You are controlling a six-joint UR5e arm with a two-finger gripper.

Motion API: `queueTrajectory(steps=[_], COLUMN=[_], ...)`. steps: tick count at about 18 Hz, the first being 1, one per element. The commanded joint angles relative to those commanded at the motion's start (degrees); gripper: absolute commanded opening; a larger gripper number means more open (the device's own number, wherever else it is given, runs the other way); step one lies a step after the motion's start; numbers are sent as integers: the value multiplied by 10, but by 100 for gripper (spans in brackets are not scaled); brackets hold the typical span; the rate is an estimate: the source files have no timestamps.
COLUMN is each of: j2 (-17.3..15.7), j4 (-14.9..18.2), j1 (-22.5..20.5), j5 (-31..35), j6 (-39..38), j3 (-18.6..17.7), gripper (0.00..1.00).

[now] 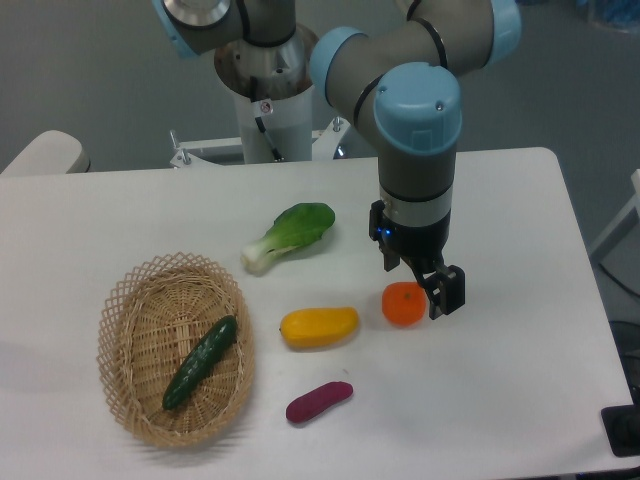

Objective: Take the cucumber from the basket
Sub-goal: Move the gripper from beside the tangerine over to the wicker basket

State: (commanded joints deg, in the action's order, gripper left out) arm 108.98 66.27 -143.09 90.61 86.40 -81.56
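Note:
The cucumber [200, 362], slim and dark green, lies diagonally inside the oval wicker basket [128, 300] at the front left of the table. My gripper [424, 284] hangs well to the right of the basket, over the table's middle right, just beside and above an orange fruit [402, 304]. Its black fingers [448, 290] stand apart with nothing held between them. The arm comes down from the back of the table.
A bok choy [290, 234] lies behind the basket's right side. A yellow fruit [318, 326] and a purple sweet potato [318, 401] sit between the basket and the gripper. The robot base [268, 90] stands at the table's back edge.

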Motion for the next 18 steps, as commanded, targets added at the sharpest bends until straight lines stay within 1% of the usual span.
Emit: queueTrajectory(steps=[6,8,10,11,12,16,18], j2=[-2,-3,-6,-9,-12,-15,-13], j4=[0,-5,-21,-29,-32,-30,-26], j1=[9,17,23,31,42,88,119], j5=[-1,-4,-4,-4,-3,-1,3], j6=[-2,-3,-7,-27,-63,-215,-314], j3=[-4,-24,-45,-53,-60,-64,-67], gripper=[100,100,100,100,100,100,100])
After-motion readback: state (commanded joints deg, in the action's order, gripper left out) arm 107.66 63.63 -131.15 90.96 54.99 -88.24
